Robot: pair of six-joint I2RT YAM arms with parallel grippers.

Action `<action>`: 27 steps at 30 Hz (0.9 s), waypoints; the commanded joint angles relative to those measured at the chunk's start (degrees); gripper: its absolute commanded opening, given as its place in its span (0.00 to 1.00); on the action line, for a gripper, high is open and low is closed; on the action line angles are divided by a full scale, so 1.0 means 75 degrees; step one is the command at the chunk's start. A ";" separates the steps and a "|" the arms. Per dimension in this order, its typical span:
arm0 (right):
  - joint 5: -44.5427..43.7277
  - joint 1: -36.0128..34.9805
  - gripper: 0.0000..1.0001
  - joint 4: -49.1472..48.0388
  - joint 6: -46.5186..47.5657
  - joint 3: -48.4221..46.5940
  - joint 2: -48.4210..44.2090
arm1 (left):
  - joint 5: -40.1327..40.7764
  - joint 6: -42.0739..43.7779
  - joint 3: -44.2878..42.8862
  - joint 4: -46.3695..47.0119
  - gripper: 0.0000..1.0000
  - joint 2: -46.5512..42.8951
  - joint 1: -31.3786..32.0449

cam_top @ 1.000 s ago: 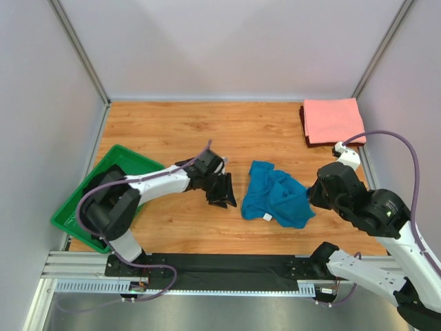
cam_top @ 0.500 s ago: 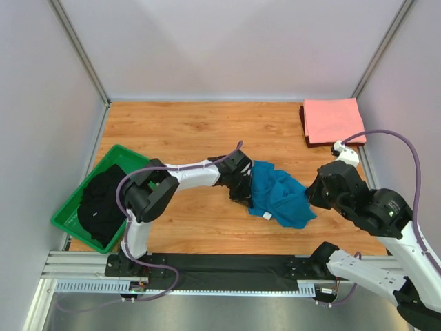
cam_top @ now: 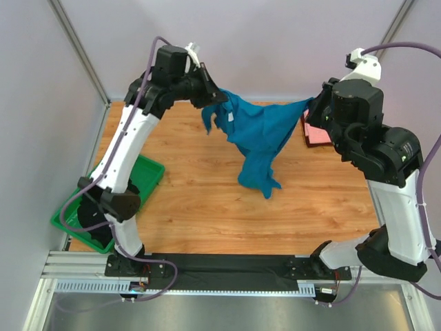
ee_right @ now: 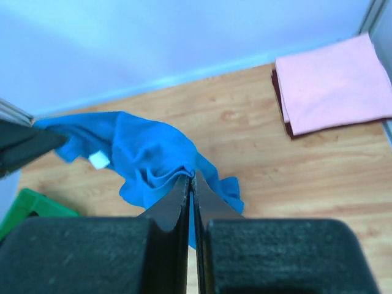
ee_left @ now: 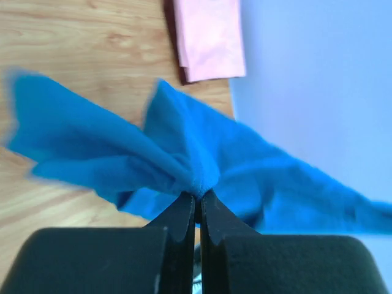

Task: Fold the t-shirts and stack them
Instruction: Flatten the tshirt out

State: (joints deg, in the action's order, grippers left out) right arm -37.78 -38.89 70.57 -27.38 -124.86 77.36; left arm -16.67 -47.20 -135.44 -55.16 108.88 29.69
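Left gripper (cam_top: 210, 96) is up high over the far-left part of the table (cam_top: 200, 207), its jaws pinched together on a bunched edge of the teal shirt (cam_top: 255, 134). From the left wrist view, cloth fans out from the closed tips to either side.

Right gripper (cam_top: 315, 109) is at about the same height, well apart to the right. Its jaws are clamped on another gathered bit of the same shirt.

The shirt hangs between the two grippers, clear of the table. Its top edge stretches from one to the other, and the rest droops in a crumpled point below the midpoint. A small white label (cam_top: 230, 118) shows just below and right of the left gripper.

The pink shirt (ee_right: 334, 82) lies folded flat on the table, below and just beside the right gripper, next to the back wall. In the top view it is mostly hidden behind that arm.

A green tray (cam_top: 141, 176) sits on the table well below the left gripper, near that arm's base.
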 commanded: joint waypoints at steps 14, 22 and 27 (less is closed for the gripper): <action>0.3699 0.0041 0.00 0.0808 -0.2957 0.7328 -0.4464 | -0.0730 0.0752 0.8215 0.0367 0.00 -0.3008 0.0048; 0.5303 0.0030 0.00 0.0448 -0.3498 0.9462 -0.4737 | -0.0790 0.0797 1.0522 0.1156 0.01 -0.3455 0.0365; 0.5822 0.0030 0.00 -0.0033 -0.3545 0.9745 -0.4655 | -0.0041 0.1008 1.0395 0.0525 0.33 -0.3443 0.0365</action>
State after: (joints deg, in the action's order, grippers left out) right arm 0.67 -38.70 75.00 -52.03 -52.07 42.72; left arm -20.23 -40.93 -55.77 -50.06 84.68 32.34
